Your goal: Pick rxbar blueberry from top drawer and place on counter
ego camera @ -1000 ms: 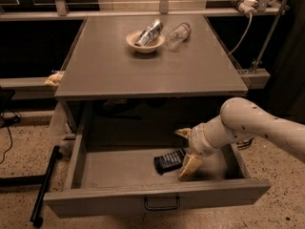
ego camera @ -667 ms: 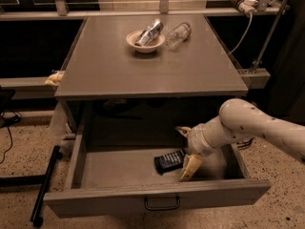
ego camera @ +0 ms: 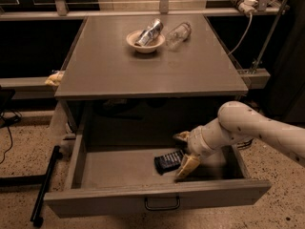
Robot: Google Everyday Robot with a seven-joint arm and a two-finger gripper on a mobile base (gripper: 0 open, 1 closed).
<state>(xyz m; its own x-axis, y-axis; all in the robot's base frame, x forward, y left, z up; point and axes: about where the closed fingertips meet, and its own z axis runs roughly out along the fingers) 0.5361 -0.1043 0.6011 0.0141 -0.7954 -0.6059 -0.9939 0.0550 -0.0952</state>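
Note:
The top drawer (ego camera: 119, 168) is pulled open, with a small dark handle (ego camera: 162, 203) on its front. The rxbar blueberry (ego camera: 168, 161), a dark flat bar, lies on the drawer bottom right of centre. My gripper (ego camera: 183, 151) is inside the drawer at the bar's right end. One tan finger (ego camera: 187, 166) is in front of the bar's end and the other (ego camera: 181, 136) behind it, spread apart. The white arm reaches in from the right. The counter (ego camera: 143, 68) is the flat tabletop above the drawer.
On the counter's far side stands a small bowl (ego camera: 144, 41) with a shiny silver can (ego camera: 148, 31) leaning in it, and a clear plastic bottle (ego camera: 178, 34) lies beside it. A white cable (ego camera: 238, 30) hangs at the right. A black bar (ego camera: 44, 185) lies on the floor left.

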